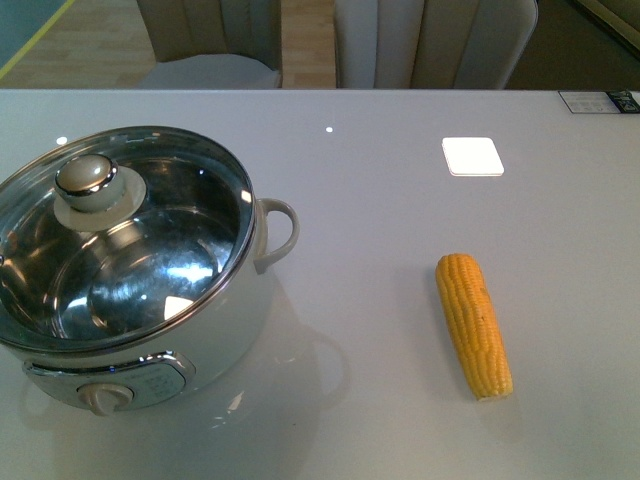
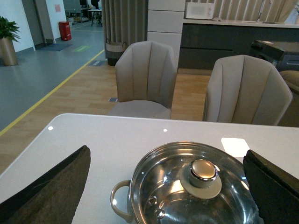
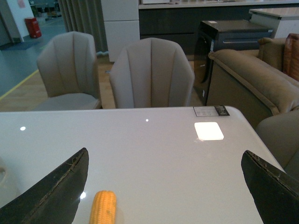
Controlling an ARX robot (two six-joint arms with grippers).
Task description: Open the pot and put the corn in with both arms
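The white electric pot (image 1: pixel 230 330) stands at the table's left, closed by a glass lid (image 1: pixel 170 210) with a round knob (image 1: pixel 86 178). A dial (image 1: pixel 105 397) faces front. The yellow corn cob (image 1: pixel 473 324) lies on the table to the right, tapered end far. No arm shows in the front view. In the left wrist view my open left gripper (image 2: pixel 166 186) hangs above the pot lid (image 2: pixel 159 186), with the lid knob (image 2: pixel 203 170) between the black fingers (image 2: pixel 56 182). In the right wrist view my open right gripper (image 3: pixel 166 186) is above the table, and the corn's end (image 3: pixel 103 207) lies near one finger (image 3: pixel 56 186).
The grey table (image 1: pixel 380 200) carries a bright light reflection (image 1: pixel 472 156). Padded chairs (image 1: pixel 430 40) stand past its far edge. A small card (image 1: pixel 600 101) lies at the far right corner. A sofa (image 3: pixel 252 79) shows in the right wrist view.
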